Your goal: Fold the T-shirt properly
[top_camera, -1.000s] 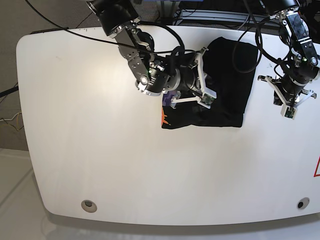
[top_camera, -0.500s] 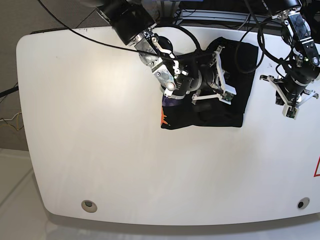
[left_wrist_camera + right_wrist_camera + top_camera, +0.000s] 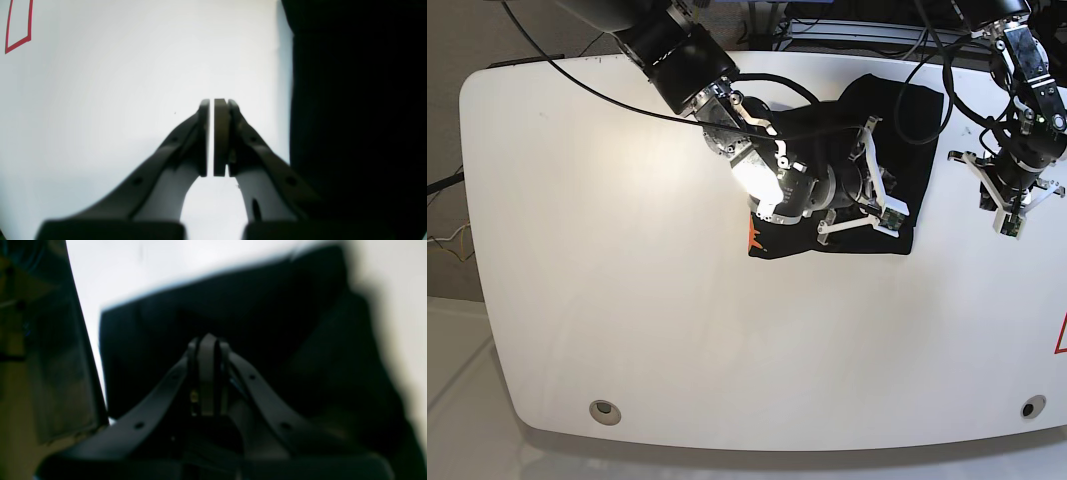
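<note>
Two grippers are seen closed. The right gripper (image 3: 207, 373) is shut with blurred pads pressed together over the black shirt (image 3: 887, 130); whether a layer of cloth is pinched between them cannot be told. Compared with half a second ago, it has been carried across the shirt toward four o'clock in the base view, and is now found at the folded stack's lower right corner (image 3: 882, 205). The left gripper (image 3: 213, 136) is held nearly shut with only a thin slit between the pads, empty, above bare table (image 3: 100, 83), with the shirt's edge at three o'clock; it has barely shifted. The shirt lies at the table's far edge, its orange print (image 3: 754, 236) at the stack's seven o'clock corner. A sideways fold is judged to be under way.
</note>
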`<state>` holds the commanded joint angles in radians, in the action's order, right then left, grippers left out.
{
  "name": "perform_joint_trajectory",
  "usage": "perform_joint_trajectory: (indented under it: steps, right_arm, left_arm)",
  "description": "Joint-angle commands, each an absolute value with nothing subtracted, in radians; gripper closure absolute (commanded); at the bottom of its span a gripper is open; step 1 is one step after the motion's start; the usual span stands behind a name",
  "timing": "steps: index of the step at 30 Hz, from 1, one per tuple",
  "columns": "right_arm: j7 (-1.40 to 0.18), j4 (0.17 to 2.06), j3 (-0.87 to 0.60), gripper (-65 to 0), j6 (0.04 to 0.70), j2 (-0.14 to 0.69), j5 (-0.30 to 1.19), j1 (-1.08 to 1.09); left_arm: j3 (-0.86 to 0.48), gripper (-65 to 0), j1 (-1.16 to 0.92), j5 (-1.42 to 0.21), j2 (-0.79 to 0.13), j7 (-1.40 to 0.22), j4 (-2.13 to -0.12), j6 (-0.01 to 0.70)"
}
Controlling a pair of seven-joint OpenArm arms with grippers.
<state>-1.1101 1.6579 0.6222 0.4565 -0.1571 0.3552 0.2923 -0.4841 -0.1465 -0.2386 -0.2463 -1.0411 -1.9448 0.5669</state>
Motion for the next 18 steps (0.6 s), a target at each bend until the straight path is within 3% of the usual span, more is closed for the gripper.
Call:
perform_joint_trajectory:
  steps: [11,15,16,18]
  right_arm:
    - [-1.141,1.758,0.452,-3.9,0.430,-0.157,0.354,0.269]
    - [-1.141,1.793,0.395,-17.5,0.430,-0.127,0.351,0.242]
    - [-1.141,1.813,0.372,-25.9,0.430,-0.108,0.351,0.226]
    - [-1.139,1.836,0.351,-34.8,0.430,-0.085,0.351,0.216]
  left_arm:
    - [-0.420,0.0,-0.128,-0.240,-0.242,-1.041,-1.946,0.562]
    - [-0.371,0.0,-0.131,-0.242,-0.239,-1.041,-1.946,0.562]
    - [-0.357,-1.7,-0.133,-0.243,-0.223,-1.041,-1.946,0.562]
    - [-0.349,-4.7,-0.140,-0.240,-0.191,-1.041,-1.946,0.562]
